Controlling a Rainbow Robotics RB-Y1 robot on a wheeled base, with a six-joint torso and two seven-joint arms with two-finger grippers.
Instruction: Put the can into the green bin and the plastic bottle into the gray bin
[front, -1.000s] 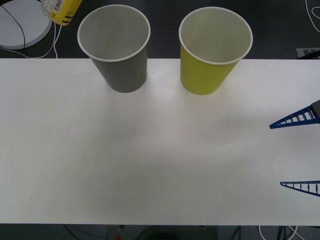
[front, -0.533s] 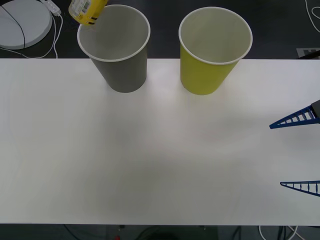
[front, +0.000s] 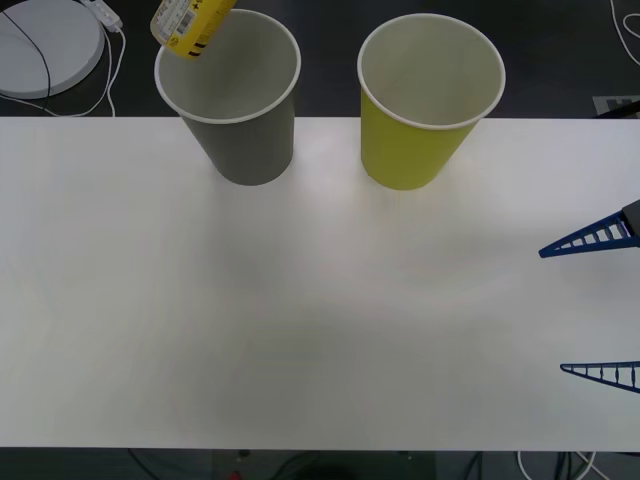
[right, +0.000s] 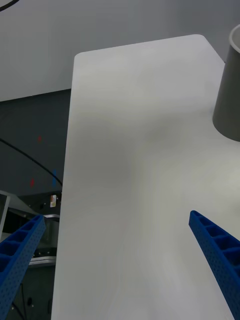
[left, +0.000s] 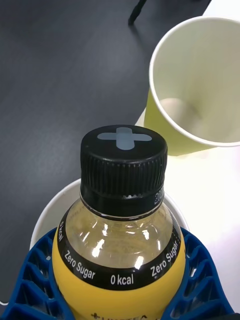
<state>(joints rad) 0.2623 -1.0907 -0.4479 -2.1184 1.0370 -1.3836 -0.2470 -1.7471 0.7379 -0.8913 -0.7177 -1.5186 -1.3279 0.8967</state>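
Note:
The plastic bottle (front: 190, 22), yellow with a black cap (left: 124, 165), hangs tilted over the far-left rim of the gray bin (front: 235, 100). My left gripper (left: 120, 300) is shut on it, its blue fingers (left: 30, 280) hugging both sides of the body. The gray bin's white rim (left: 47, 222) shows just beneath the bottle. To the right of it stands the green bin (front: 425, 100), also (left: 200, 90). The can is out of view. My right gripper (front: 598, 305) is parked open high over the table's right edge, nothing between its fingers (right: 215, 250).
The white table (front: 300, 300) stretches in front of both cups. A white round disc (front: 45, 45) with cables lies on the dark floor beyond the back-left corner. The gray bin's side (right: 230, 100) shows across the table from the right gripper.
The bottle has moved to the right, from beyond the table's back-left to above the gray bin's rim. The right arm has stayed still.

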